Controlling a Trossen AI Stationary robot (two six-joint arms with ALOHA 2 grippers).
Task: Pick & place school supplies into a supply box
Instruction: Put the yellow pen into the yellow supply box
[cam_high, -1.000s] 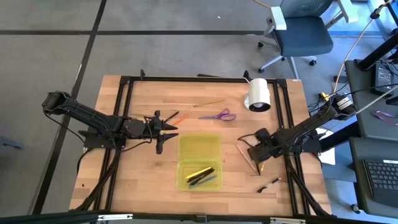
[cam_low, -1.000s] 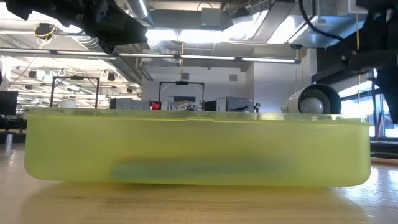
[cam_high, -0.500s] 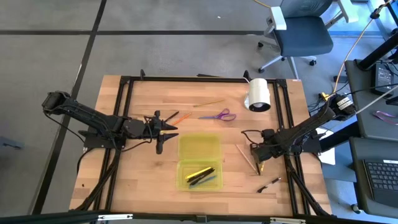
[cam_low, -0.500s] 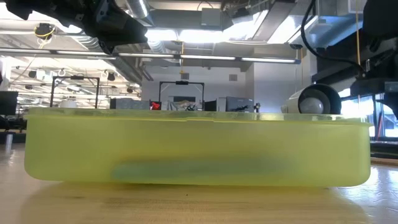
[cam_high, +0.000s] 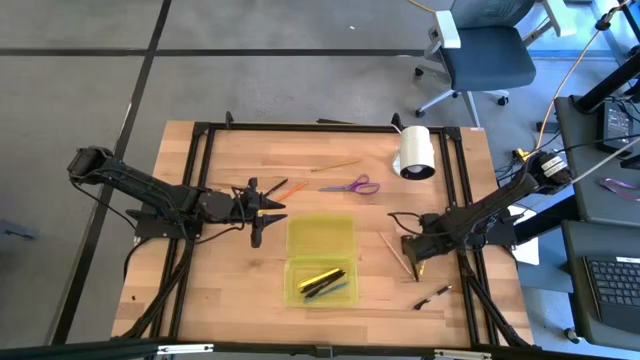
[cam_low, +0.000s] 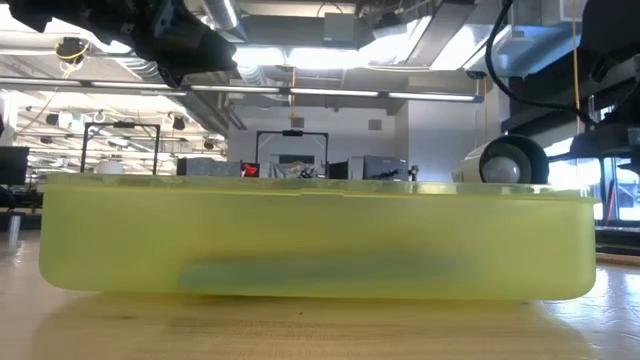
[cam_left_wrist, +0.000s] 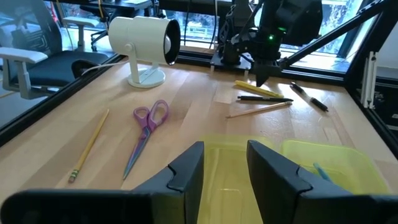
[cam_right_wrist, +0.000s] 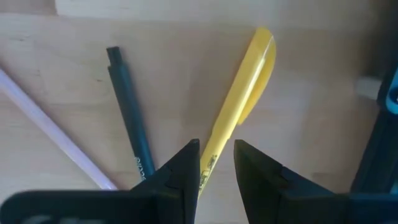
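Reaching down to a yellow pen (cam_right_wrist: 239, 109) low right of centre on the table (cam_high: 230, 290), beside the box (cam_high: 320, 258).
Only the wrist view shows the right gripper (cam_right_wrist: 216, 163) parted above the pen, tip slanting upper right; left gripper (cam_left_wrist: 225, 165) hangs parted, empty, left of box.

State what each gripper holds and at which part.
The right gripper holds nothing, its fingers open over a yellow pen on the table. The left gripper holds nothing, fingers apart.
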